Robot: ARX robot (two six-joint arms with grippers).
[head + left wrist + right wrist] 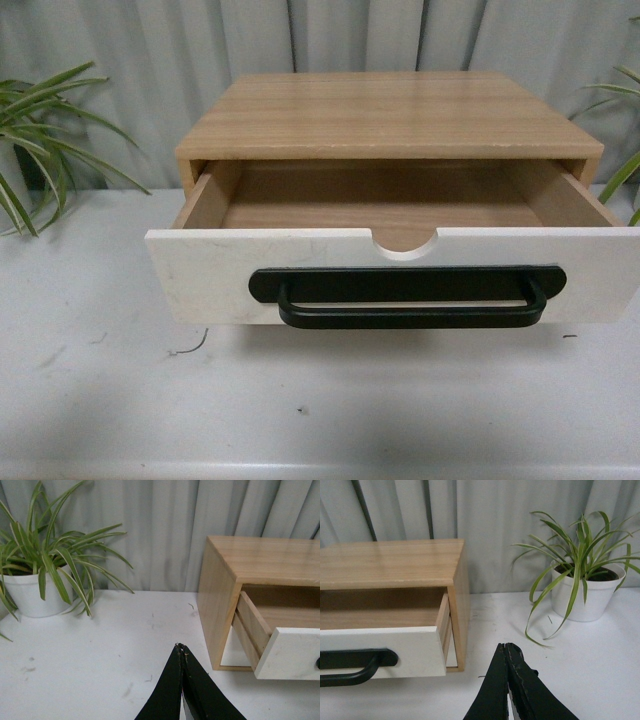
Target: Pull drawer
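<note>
The drawer point(210, 275) has a white front with a half-round notch in its top edge and a long black bar handle point(410, 298). It stands pulled well out of the light wood cabinet point(390, 115), and its wooden inside shows empty. Neither arm appears in the front view. My left gripper point(180, 646) is shut with nothing in it, over the white table to the left of the drawer point(292, 652). My right gripper point(505, 645) is shut and empty too, to the right of the drawer point(385, 652), apart from the handle point(355, 665).
A potted spider plant in a white pot point(30, 592) stands at the back left of the table, and another pot point(585, 592) at the back right. Grey curtains hang behind. The table's front edge point(320, 468) runs near the bottom of the front view.
</note>
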